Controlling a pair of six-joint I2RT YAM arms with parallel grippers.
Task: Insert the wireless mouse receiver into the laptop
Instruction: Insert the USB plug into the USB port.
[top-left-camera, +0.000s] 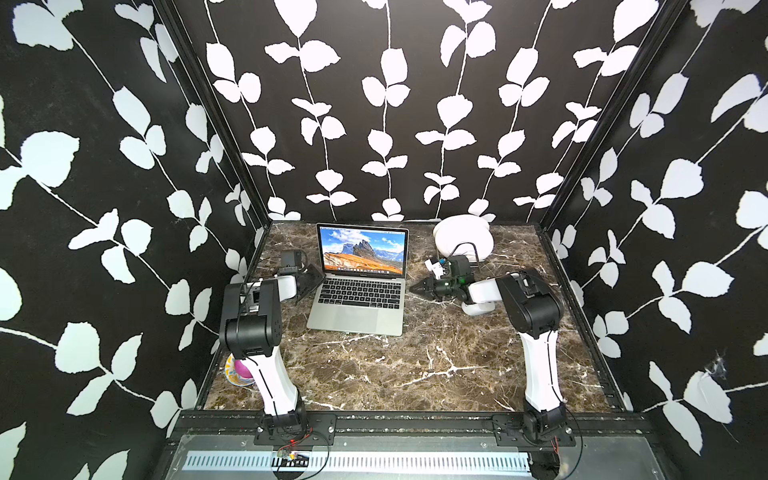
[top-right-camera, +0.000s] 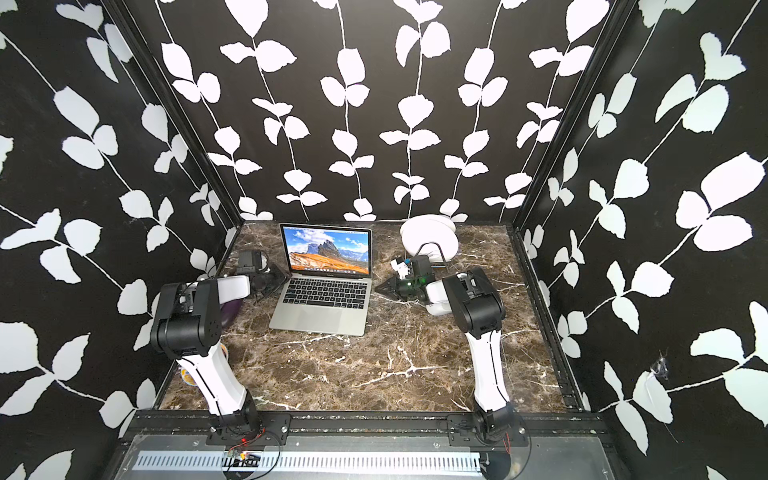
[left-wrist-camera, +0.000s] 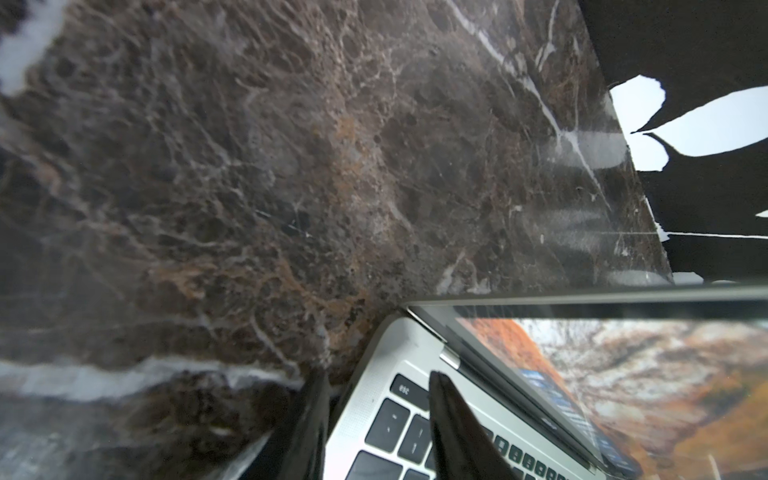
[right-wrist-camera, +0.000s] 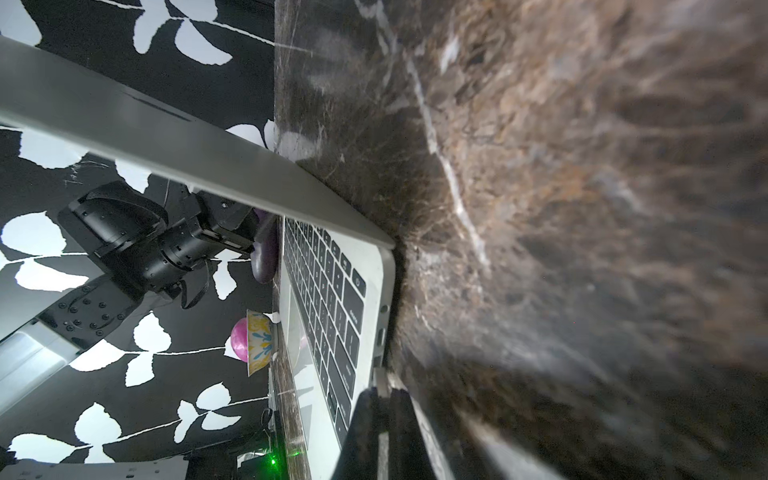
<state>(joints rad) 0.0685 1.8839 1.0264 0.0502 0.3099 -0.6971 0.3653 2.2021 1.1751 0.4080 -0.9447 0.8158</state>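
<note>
Black walls with white leaf vines close around the marble table (top-left-camera: 415, 365). At mid-back the laptop (top-left-camera: 357, 291) stands open, its screen lit and turned toward the front.

My left claw (left-wrist-camera: 376, 376) is partly spread across the laptop's rear left corner. One finger (left-wrist-camera: 453, 424) is over the esc key and the other is off the edge; I cannot tell whether either touches. My right claw (right-wrist-camera: 384, 392) points at the laptop's right edge, pressed together.

White plates (top-left-camera: 461, 237) stand on edge at the back right. A patterned bowl (top-left-camera: 232, 374) with a pink ball (top-left-camera: 243, 369) sits front left. The mouse (top-left-camera: 478, 308) lies under my right forearm, mostly hidden.

The receiver (right-wrist-camera: 381, 379), a small silvery stub, is pinched in the right claw's tips, just beside a slot in the laptop's right edge.
</note>
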